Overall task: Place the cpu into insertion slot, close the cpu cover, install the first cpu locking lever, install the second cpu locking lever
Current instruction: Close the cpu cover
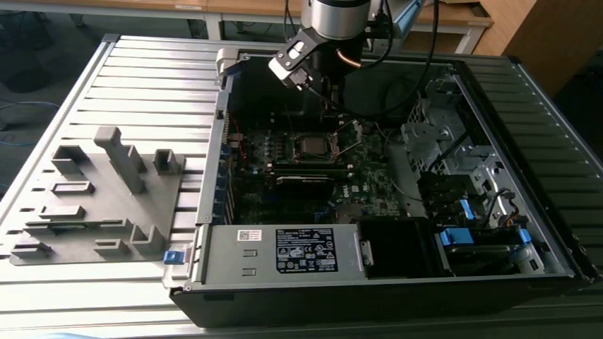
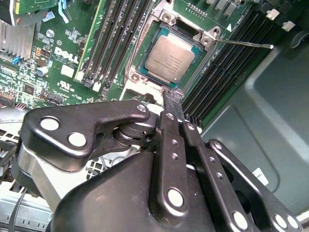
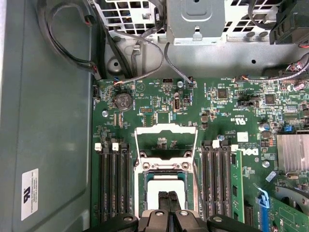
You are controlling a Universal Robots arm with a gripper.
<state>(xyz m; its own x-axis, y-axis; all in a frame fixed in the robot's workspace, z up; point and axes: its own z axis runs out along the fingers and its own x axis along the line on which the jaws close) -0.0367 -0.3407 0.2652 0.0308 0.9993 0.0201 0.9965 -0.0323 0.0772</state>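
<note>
Slatted metal desk (image 1: 141,78) bears an open computer case (image 1: 282,296) where the cpu (image 2: 170,59) already sits in the insertion slot (image 1: 311,146), the cpu cover (image 3: 166,129) hinged up clear, the gripper (image 2: 172,96) at the socket's edge, fingers (image 3: 164,200) pinched together on nothing, probably to push rather than grasp.

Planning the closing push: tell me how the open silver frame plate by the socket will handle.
The thin shiny silver metal frame plate seems hinged at the small square socket, so it likely swings, not slides. Mostly window, it is probably light and slightly bendy.
</note>
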